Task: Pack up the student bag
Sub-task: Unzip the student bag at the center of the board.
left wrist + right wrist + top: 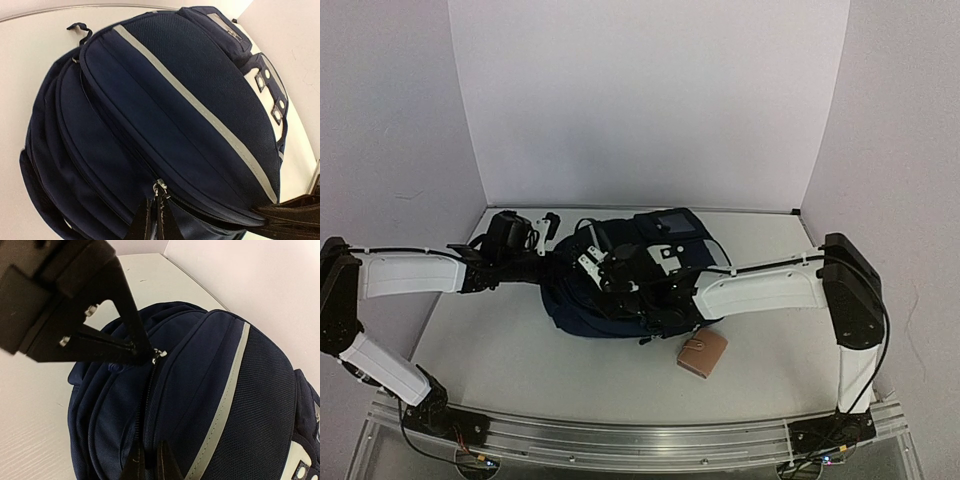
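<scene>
The student bag (pixel 660 262) lies in the middle of the table, navy blue with a pale reflective stripe (pixel 200 107). My left gripper (pixel 156 207) is shut on the metal zipper pull (pixel 160 188) of one of its zippers. In the right wrist view that left gripper (pixel 149 356) comes in from the upper left to the same zipper pull (pixel 159 353). My right gripper (pixel 150 456) is shut on the bag's fabric beside the zipper track (pixel 148 395), a short way along it from the pull. Seen from above, both grippers meet over the bag's left part (pixel 582 268).
A small tan pouch (pixel 702 354) lies on the table just in front of the bag, towards the right. White walls (pixel 650 100) close the table behind and at both sides. A metal rail (pixel 640 438) runs along the near edge.
</scene>
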